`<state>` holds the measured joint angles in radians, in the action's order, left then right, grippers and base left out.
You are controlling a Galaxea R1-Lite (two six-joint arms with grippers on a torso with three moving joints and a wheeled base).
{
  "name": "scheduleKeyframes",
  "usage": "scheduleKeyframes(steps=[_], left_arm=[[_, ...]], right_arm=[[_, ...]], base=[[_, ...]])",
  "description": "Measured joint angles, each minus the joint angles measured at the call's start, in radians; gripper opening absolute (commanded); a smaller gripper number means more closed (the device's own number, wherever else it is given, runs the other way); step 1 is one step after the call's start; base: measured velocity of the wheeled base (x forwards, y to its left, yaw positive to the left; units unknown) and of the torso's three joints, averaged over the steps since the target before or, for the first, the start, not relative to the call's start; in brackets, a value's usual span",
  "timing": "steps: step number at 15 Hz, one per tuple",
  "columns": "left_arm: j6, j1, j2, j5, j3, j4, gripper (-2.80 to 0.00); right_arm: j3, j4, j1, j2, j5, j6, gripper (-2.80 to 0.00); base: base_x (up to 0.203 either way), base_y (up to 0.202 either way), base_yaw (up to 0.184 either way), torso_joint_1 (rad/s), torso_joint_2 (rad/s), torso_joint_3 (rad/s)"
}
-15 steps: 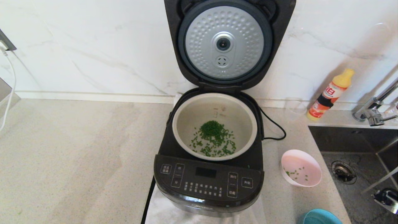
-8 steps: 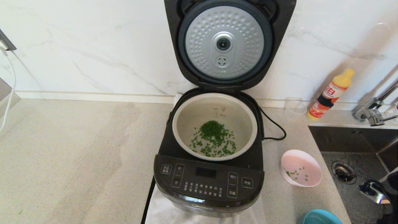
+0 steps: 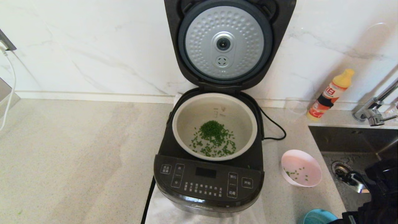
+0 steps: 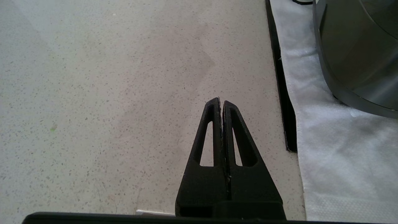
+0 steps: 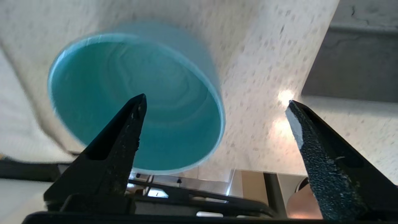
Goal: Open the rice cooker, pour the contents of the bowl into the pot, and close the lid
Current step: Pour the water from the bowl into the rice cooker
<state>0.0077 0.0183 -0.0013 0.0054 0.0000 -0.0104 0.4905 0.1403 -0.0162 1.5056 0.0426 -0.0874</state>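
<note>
The rice cooker (image 3: 208,183) stands open in the middle of the counter. Its lid (image 3: 224,43) is upright, with the dimpled silver plate facing me. The pot (image 3: 178,124) holds a heap of chopped green bits (image 3: 213,137). A pink bowl (image 3: 306,161) to the right of the cooker is upright with a few green bits left in it. My right arm (image 3: 381,186) is at the lower right over the sink edge. The right gripper (image 5: 216,101) is open and empty above a teal bowl (image 5: 124,93). My left gripper (image 4: 221,102) is shut over bare counter, left of the cooker (image 4: 357,46).
The teal bowl (image 3: 318,217) sits at the counter's front edge. A sink (image 3: 351,146) and faucet (image 3: 373,109) are on the right. An orange bottle (image 3: 329,95) and a clear cup (image 3: 295,109) stand by the wall. White cloth (image 4: 335,140) lies under the cooker, and its cord (image 3: 275,127) trails right.
My right arm has come in from the right edge to the lower right corner, near the teal bowl. The cooker, pot and pink bowl have not moved.
</note>
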Motion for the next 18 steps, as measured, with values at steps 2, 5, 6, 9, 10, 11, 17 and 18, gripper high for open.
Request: scheduleKeyframes(steps=[2,5,6,9,10,11,17,18], left_arm=[[0.0,0.0,0.0,0.0,0.0,0.0,-2.8],[0.0,0.0,0.0,0.0,0.0,0.0,-2.8],[0.0,0.0,0.0,0.0,0.0,0.0,-2.8],[0.0,0.0,0.0,0.0,0.0,0.0,-2.8],[0.0,0.0,0.0,0.0,0.0,0.0,-2.8],[0.0,0.0,0.0,0.0,0.0,0.0,-2.8],[0.0,0.0,0.0,0.0,0.0,0.0,-2.8],[0.0,0.0,0.0,0.0,0.0,0.0,-2.8]], right_arm=[[0.024,-0.001,0.003,0.026,-0.011,-0.002,0.0],[0.04,0.0,0.004,0.037,-0.014,-0.001,0.0],[0.04,0.0,0.004,0.038,-0.015,-0.001,-2.8],[0.041,-0.001,0.013,0.047,-0.013,-0.001,-2.8],[0.039,-0.001,0.014,0.05,-0.012,-0.001,-2.8],[0.036,-0.001,0.014,0.053,-0.011,-0.002,-2.8],[0.012,-0.011,0.0,0.073,-0.005,-0.061,-2.8],[0.013,-0.011,-0.002,0.079,-0.005,-0.063,-2.8]], base=[[0.0,0.0,0.0,0.0,0.0,0.0],[0.0,0.0,0.0,0.0,0.0,0.0],[0.0,0.0,0.0,0.0,0.0,0.0],[0.0,0.0,0.0,0.0,0.0,0.0],[0.0,0.0,0.0,0.0,0.0,0.0],[0.0,0.0,0.0,0.0,0.0,0.0],[0.0,0.0,0.0,0.0,0.0,0.0],[0.0,0.0,0.0,0.0,0.0,0.0]])
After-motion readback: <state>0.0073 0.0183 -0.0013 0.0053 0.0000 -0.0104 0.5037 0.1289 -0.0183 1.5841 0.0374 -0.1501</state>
